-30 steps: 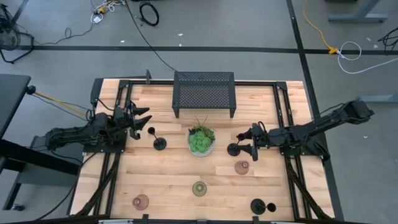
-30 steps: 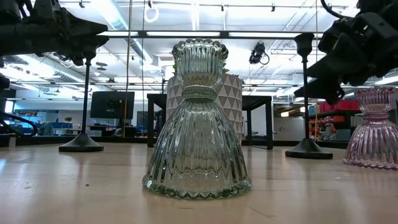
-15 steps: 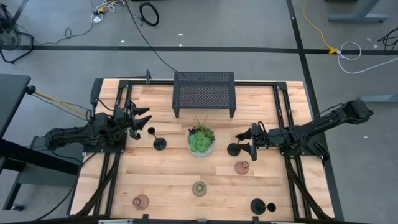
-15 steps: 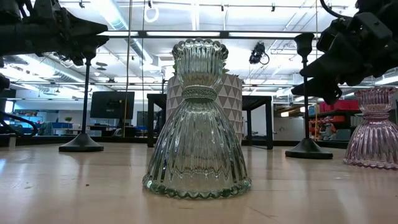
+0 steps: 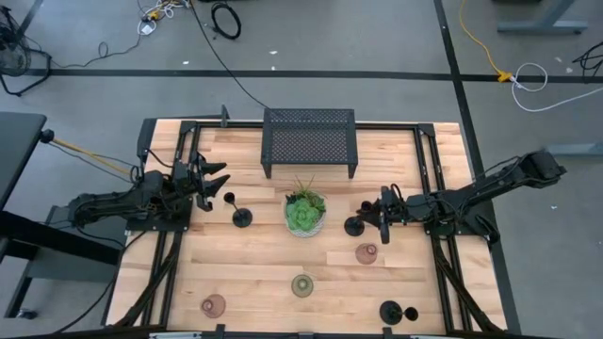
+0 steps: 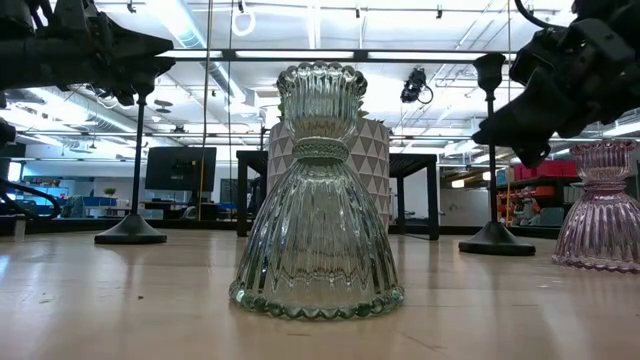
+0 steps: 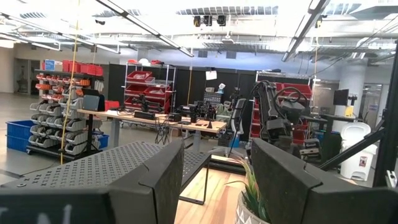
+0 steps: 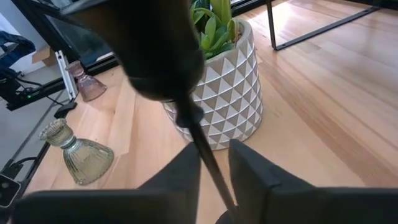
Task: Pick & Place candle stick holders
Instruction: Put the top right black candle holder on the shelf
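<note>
Three black candle stick holders show in the high view. One (image 5: 242, 218) stands left of the plant, one (image 5: 353, 226) right of it, one (image 5: 389, 312) is near the front edge. Two pink glass cups (image 5: 366, 252) (image 5: 214, 305) and a greenish one (image 5: 301, 284) stand on their wide bases. My right gripper (image 5: 370, 216) is at the right holder; its fingers stand close on either side of the thin stem (image 8: 208, 168), below the top cup (image 8: 155, 50), a narrow gap between them. My left gripper (image 5: 219, 183) is open and empty beside the left holder's top. My right gripper has its fingers (image 8: 177, 180) level on both sides of the right holder's stem, coming from the table's right. I cannot tell whether they touch it. The holder stands upright on its round base (image 6: 497, 240).
A green plant in a white pot (image 5: 305, 213) stands mid-table between the two upright holders. A black mesh rack (image 5: 310, 139) stands at the far edge. Black rails (image 5: 166, 254) run along both table sides.
My right gripper has shifted slightly at the right holder's stem, its lower fingertip a little higher in the low view. The holder stands where it was.
</note>
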Controlling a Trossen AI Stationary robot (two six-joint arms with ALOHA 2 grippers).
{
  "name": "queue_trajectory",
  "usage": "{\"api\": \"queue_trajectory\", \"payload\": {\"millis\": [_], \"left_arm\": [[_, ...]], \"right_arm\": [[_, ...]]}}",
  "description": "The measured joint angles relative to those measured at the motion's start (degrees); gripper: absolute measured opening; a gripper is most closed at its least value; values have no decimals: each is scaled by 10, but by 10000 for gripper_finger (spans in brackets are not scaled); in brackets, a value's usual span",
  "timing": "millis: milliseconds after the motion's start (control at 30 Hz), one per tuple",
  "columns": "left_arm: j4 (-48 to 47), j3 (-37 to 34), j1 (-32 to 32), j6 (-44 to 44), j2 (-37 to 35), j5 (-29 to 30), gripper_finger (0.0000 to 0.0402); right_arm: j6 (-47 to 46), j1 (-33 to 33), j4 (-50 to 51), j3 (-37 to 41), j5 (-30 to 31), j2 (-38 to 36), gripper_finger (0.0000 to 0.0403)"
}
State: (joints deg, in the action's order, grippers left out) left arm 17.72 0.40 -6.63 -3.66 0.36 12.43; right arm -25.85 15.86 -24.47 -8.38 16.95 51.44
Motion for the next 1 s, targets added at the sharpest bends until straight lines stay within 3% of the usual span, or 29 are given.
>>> {"api": "queue_trajectory", "payload": {"millis": [233, 1000], "left_arm": [[0, 0, 0, 0, 0, 0, 190], [0, 0, 0, 5, 0, 0, 190]], "right_arm": [[21, 0, -3, 0, 6, -1, 10], [55, -15, -27, -1, 15, 0, 6]]}}
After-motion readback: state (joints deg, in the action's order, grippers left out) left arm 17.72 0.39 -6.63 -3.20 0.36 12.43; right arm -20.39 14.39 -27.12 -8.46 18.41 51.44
